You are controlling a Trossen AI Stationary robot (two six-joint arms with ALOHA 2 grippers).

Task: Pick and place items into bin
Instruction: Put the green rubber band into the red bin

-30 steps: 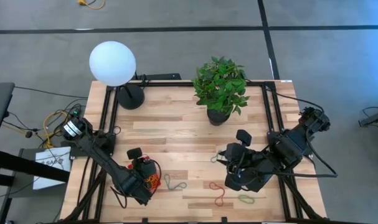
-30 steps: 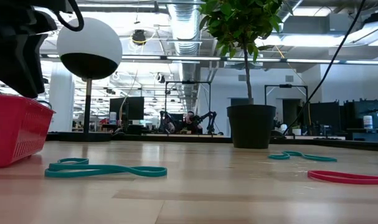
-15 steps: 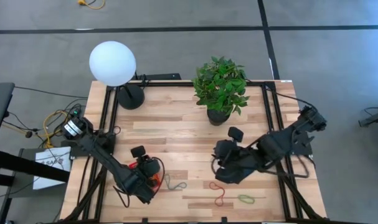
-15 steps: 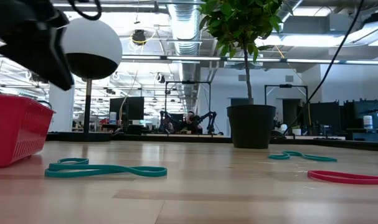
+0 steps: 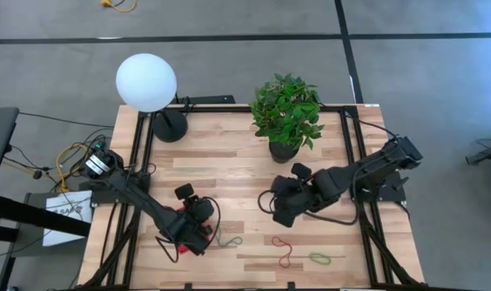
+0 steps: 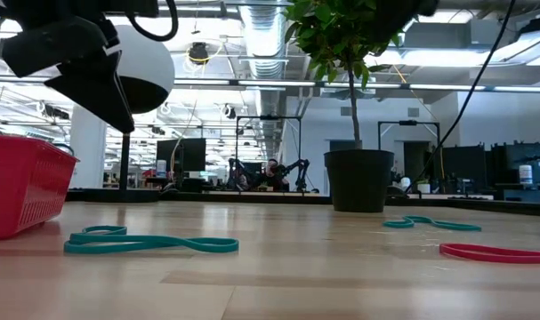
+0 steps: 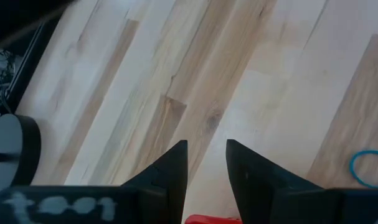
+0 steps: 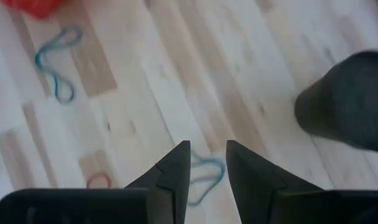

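While no label or writing can be read on any of the items, their lie is plain enough. A teal loop (image 5: 227, 240) sits on the desk (image 5: 229, 166) just right of the red bin (image 5: 183, 245); in the low view it is a flat figure-eight (image 6: 150, 242) whose long axis runs left to right. Near the front edge lies a red loop (image 5: 282, 250), stretched roughly from far to near, and to its right a green loop (image 5: 320, 259) lying left to right. Another teal loop (image 8: 204, 174) shows in the right wrist view, just beyond the fingertips of the right claw (image 8: 207, 150).

Most of the bin is hidden under the left arm from above; the low view shows its mesh side at the far left of the desk (image 6: 20, 182).

Hanging over the bin, the left claw (image 7: 206, 151) has its fingers a narrow gap apart, with nothing between them. Toward the middle of the desk, the right claw (image 5: 275, 204) hangs with its fingers likewise a narrow gap apart and empty.

Farther back stand a potted plant (image 5: 287, 113) and a white globe lamp (image 5: 146, 82) on a black base.
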